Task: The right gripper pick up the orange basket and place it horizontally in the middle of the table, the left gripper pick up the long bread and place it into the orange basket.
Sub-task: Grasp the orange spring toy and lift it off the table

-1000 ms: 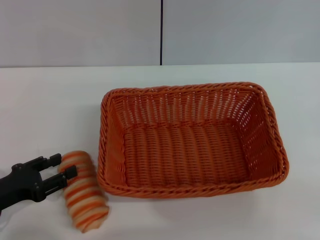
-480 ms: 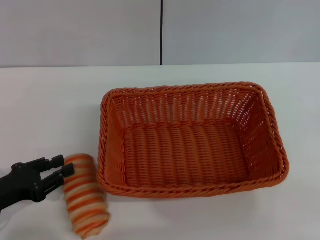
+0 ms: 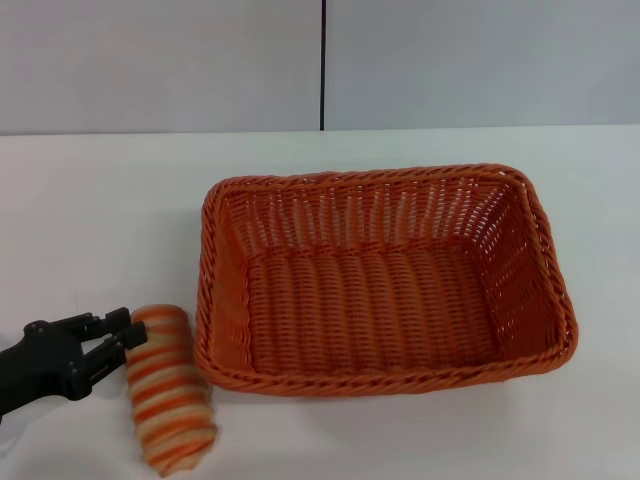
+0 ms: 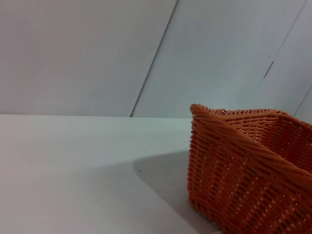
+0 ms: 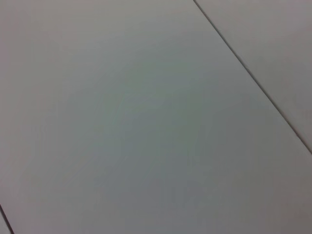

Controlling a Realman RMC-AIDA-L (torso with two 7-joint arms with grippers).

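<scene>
The orange basket (image 3: 372, 177) lies lengthwise across the middle of the white table (image 3: 100, 210), and it holds nothing. One corner of the orange basket (image 4: 243, 165) also fills part of the left wrist view. The long bread (image 3: 166, 390), striped orange and cream, rests on the table just off the basket's front left corner. My left gripper (image 3: 117, 335) comes in low from the left edge, closing, its fingertips against the bread's far end and not around it. The right gripper is out of view.
A pale grey wall with a dark vertical seam (image 3: 323, 65) stands behind the table. The right wrist view shows only a plain grey surface with a thin line across it.
The left gripper's fingers have drawn closer together and pulled back slightly to the left. The bread has shifted a little against them. The basket has not moved.
</scene>
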